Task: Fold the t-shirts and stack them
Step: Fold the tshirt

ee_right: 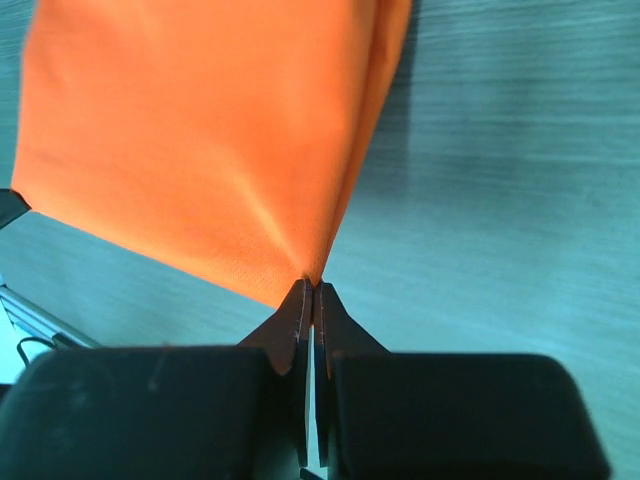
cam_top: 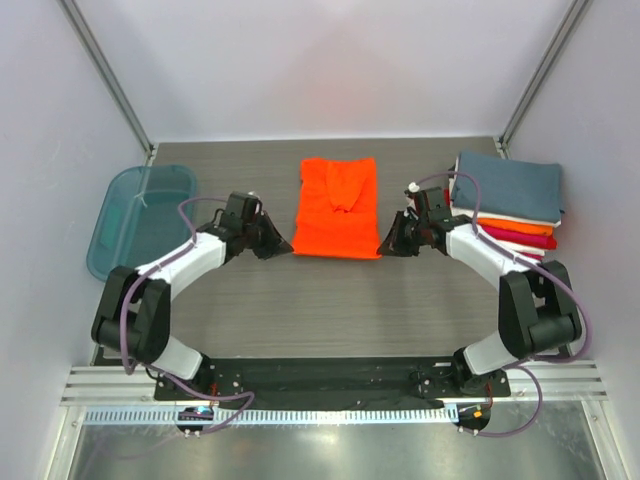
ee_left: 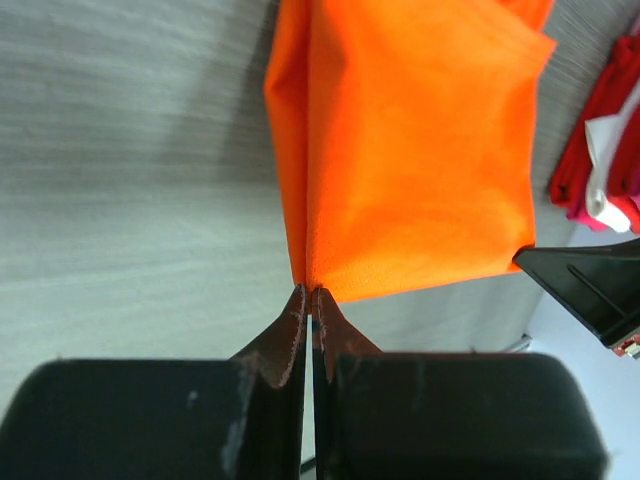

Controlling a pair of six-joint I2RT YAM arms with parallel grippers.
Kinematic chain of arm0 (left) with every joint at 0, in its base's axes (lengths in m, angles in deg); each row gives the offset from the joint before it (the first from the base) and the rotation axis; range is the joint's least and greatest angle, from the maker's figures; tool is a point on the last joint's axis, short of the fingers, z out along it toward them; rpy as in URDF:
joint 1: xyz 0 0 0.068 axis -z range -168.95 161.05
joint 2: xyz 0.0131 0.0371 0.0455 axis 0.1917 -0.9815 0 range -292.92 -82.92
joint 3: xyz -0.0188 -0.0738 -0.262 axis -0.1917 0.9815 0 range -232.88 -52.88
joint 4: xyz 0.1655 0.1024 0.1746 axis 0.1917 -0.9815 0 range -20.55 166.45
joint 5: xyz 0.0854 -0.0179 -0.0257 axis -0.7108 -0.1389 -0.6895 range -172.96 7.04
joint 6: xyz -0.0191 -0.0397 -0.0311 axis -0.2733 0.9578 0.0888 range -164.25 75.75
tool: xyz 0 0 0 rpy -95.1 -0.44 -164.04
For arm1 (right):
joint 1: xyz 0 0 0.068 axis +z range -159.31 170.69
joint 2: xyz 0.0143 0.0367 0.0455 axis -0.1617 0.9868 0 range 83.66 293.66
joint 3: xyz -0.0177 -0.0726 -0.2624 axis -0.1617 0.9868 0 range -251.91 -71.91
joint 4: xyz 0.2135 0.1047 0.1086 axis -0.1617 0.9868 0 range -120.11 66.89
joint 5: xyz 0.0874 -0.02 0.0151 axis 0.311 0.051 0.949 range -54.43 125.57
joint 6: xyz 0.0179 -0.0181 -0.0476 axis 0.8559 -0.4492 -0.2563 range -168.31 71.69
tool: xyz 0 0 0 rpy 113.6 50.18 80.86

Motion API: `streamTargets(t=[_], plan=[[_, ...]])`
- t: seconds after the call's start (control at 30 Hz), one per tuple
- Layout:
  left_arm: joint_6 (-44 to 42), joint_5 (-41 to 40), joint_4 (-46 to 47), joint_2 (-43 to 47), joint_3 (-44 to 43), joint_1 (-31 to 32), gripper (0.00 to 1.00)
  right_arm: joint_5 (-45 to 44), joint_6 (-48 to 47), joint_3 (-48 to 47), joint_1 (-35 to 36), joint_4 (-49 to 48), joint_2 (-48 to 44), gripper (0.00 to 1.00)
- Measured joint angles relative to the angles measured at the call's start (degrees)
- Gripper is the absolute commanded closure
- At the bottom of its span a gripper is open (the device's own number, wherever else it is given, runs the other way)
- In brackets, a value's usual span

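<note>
Grey wood-grain laminate covers the table (cam_top: pixel 330 320), edged nearest the camera by a ribbed aluminium rail (cam_top: pixel 100 385) where both arm bases sit. From there the left arm (cam_top: pixel 185 262) and right arm (cam_top: pixel 485 258), white shells over black joints with looping purple cables, bend inward and reach low toward the middle. The left claw (ee_left: pixel 308 295) has its two dark, wedge-shaped fingers pressed tip to tip with no gap, pinching the near left corner of the orange shirt (cam_top: pixel 336 210). The right claw (ee_right: pixel 308 290) is closed just as tightly on the near right corner. That shirt lies in the centre of the table, its near edge held up off it between the claws. It is a soft matte rectangle already folded narrow, with layered edges showing at both near corners and a rumpled lump of cloth on its far half. Well to the left, a translucent teal plastic tub (cam_top: pixel 100 240) with rounded corners sits by the wall. To the right, just beyond the right claw, stands the stack (cam_top: pixel 510 180) of folded shirts: a slate blue-grey one on top, then thin bands of orange, white and crimson, their edges roughly squared. Beyond everything, plain pale walls (cam_top: pixel 320 70) meet slanting metal posts (cam_top: pixel 108 75).
</note>
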Motion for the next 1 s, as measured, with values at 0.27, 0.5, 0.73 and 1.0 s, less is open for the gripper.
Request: streamTargets(t=[0.27,0.5,0.73,1.0], plan=[[0.5,0.2,-3.6,12.2,6.4,2.4,1.00,0.5,0.1,5.5,1.3,4.0,-12.3,0.99],[3.2,-0.4,-6.8,25.4,12.5,7.1,1.00,0.6,0.9,9.7,2.6,8.9,-23.6,0.99],[8.1,-1.3,-8.8,35.3,17.4,12.1,1.00,0.3,1.9,11.7,2.9,13.7,-32.0,0.99],[10.8,-2.6,-10.8,37.7,15.8,12.6,1.00,-2.3,1.7,10.7,3.0,16.3,-30.6,0.99]])
